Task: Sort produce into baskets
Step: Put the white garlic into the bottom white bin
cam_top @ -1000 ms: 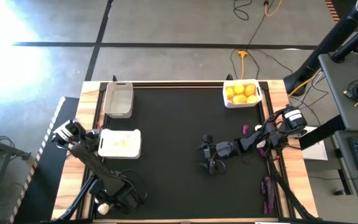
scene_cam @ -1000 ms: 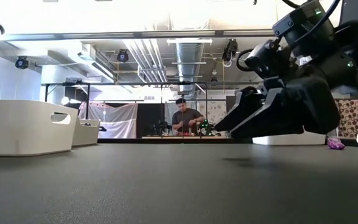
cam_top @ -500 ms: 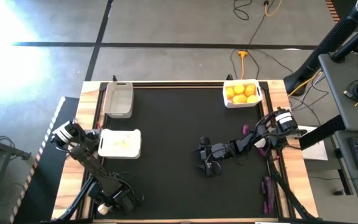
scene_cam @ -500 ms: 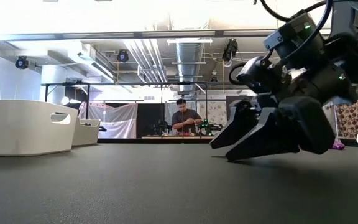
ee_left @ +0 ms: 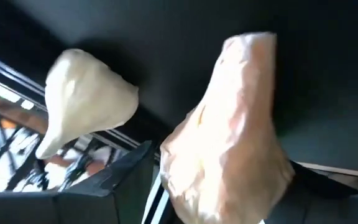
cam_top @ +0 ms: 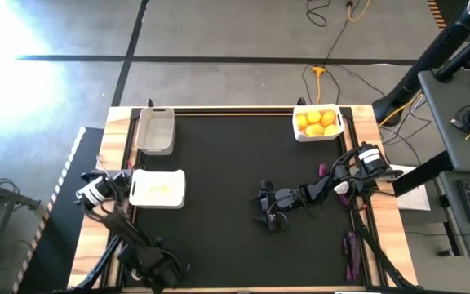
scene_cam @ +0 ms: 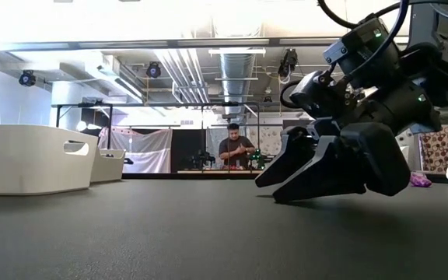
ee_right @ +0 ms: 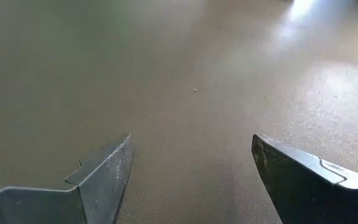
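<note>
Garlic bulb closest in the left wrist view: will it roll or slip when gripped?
The garlic bulb tapers to a narrow end, so it would probably wobble rather than roll straight. Its skin looks smooth, so a grip may slide toward the taper.

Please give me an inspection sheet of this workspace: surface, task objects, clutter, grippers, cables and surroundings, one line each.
Surface: black mat on a wooden table.
Job's things: yellow citrus fills the white basket; grey basket looks empty; second white basket holds pale pieces; purple pieces at the table's right edge.
Clutter: nothing seen.
Grippers: right gripper open, low over bare mat; left gripper at the near left edge, two whitish bulbs close before it.
Cables: orange and black cables on the floor.
Surroundings: a person at a far bench.
</note>
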### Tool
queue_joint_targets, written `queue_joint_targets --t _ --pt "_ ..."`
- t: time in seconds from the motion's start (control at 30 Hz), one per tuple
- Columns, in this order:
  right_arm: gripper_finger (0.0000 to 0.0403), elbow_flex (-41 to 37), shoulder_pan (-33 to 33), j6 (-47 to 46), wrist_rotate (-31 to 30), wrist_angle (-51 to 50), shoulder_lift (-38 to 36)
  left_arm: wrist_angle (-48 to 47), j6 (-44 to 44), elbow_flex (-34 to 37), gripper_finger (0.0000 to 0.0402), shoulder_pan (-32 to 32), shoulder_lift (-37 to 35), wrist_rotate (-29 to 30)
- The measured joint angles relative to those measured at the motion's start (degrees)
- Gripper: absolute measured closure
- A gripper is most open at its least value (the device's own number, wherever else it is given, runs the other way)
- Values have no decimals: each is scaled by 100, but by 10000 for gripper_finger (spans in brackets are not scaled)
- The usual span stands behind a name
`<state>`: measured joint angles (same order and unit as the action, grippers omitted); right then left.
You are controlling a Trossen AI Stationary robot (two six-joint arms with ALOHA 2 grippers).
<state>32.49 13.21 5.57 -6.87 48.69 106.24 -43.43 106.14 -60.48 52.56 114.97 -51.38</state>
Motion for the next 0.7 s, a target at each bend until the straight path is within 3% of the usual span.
queue_joint_targets --t 0.4,0.57,0.7 --pt "78 -2 -26 51 0 -13 0 -14 -382 -179 290 -7 123 7" --pt "78 -7 -26 54 -1 -9 0 -217 -566 -294 309 -112 125 110" --pt "78 -9 -28 64 -3 -1 0 -1021 -1064 -595 312 -375 85 243"
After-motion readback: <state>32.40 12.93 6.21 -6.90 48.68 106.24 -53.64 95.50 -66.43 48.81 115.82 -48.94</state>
